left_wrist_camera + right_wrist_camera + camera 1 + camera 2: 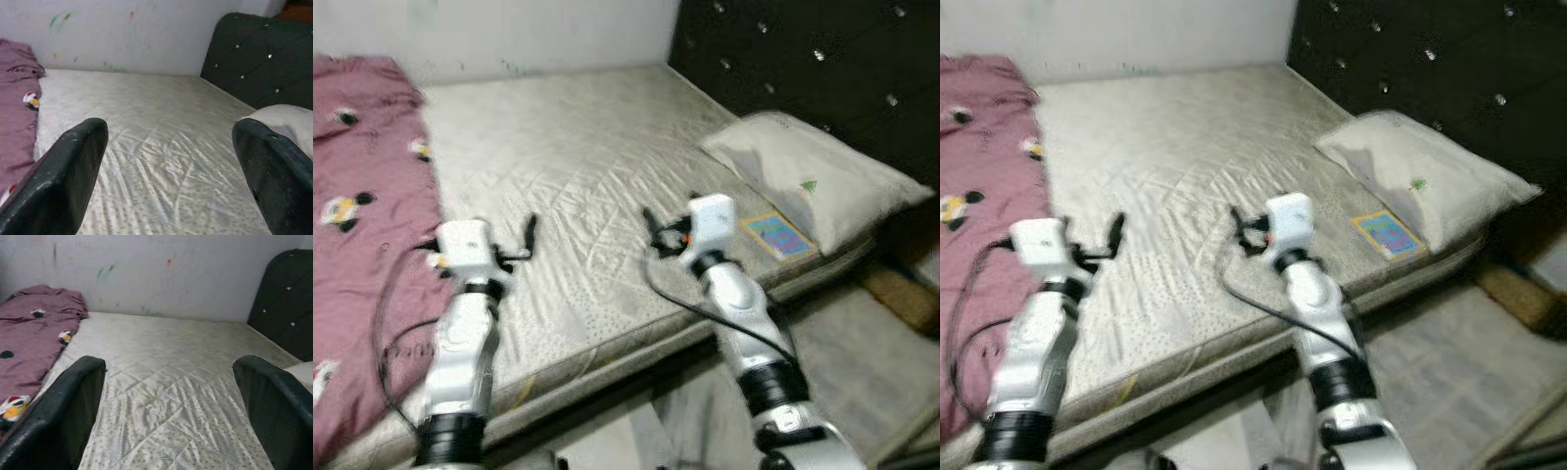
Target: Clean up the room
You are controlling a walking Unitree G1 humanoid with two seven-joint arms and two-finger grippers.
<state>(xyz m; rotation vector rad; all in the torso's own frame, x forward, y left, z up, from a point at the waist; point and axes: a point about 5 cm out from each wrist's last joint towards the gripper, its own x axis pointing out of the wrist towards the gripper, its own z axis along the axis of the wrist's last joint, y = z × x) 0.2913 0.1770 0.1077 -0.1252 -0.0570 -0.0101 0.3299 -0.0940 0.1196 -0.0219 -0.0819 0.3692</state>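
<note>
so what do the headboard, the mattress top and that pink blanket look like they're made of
Headboard: seemingly dark padded leather or faux leather, tufted with shiny studs. Mattress top: off-white quilted fabric, matte, with stitched diamond lines and creases. Pink blanket: soft woven or fleece cloth, judging by its rumpled folds, printed with small cartoon figures; exact fibre cannot be told.

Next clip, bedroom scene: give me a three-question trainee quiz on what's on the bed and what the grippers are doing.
1. True or false: the pillow lies by the dark headboard.
2. Which colour is the blanket on the robot's left side of the mattress? A) blue B) pink C) green
3. Fill in: both the left gripper and the right gripper are ____ and hold nothing.

Key: 1 true; 2 B; 3 open.
</note>
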